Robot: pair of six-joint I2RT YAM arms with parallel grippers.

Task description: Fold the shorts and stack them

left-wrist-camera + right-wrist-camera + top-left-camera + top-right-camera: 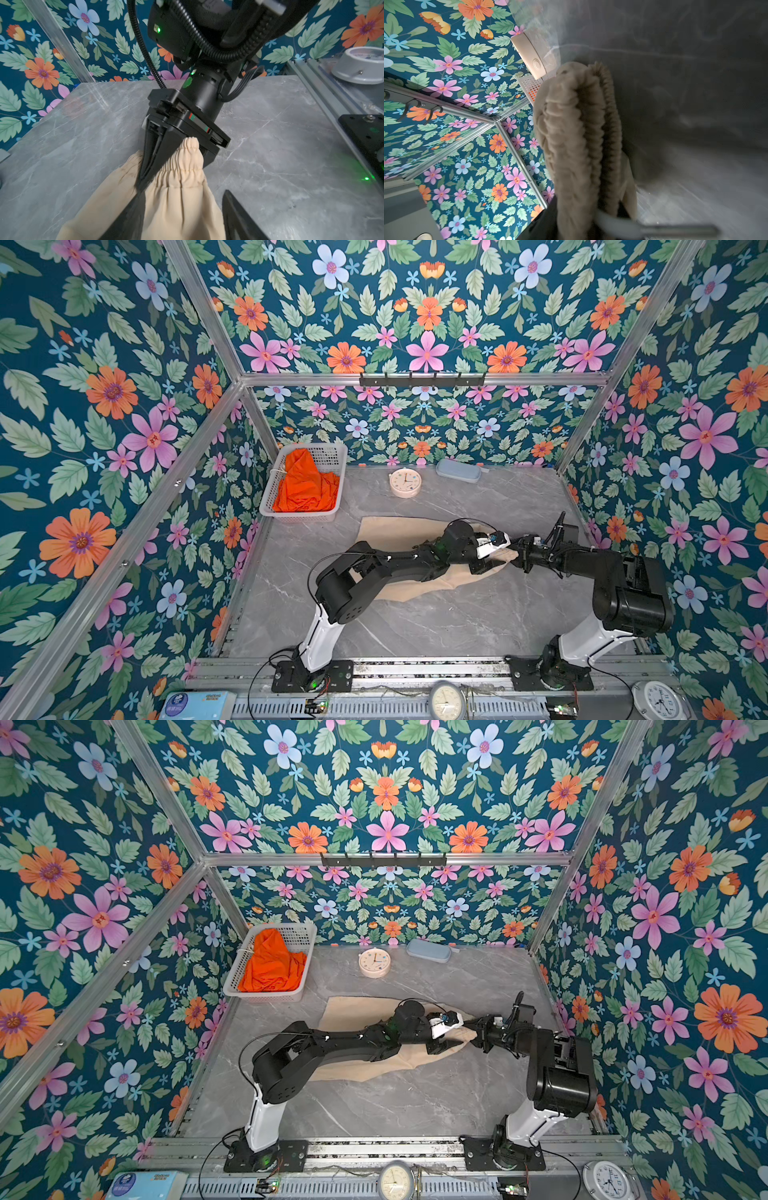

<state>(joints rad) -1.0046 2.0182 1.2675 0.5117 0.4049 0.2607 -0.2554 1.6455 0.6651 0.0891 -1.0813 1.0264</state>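
Okay, beige shorts (399, 531) lie spread on the desk (436, 622), centre-right; orange shorts (305, 485) heaped in the basket (299, 517), far left. Right gripper (513, 552) has its fingers (153, 153) clamped on the gathered waistband (182, 166) at the shorts' right end. Left gripper (185, 193) reaches across, fingers parted, cloth between them, gripping nothing. Risk: one-point hold on bunched elastic, so a pull may slip or drag the cloth into a crumple; the grippers sit close and could clash.

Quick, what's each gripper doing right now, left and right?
Left gripper: open, fingers apart, beige shorts cloth between them.
Right gripper: shut on the beige shorts' gathered waistband.
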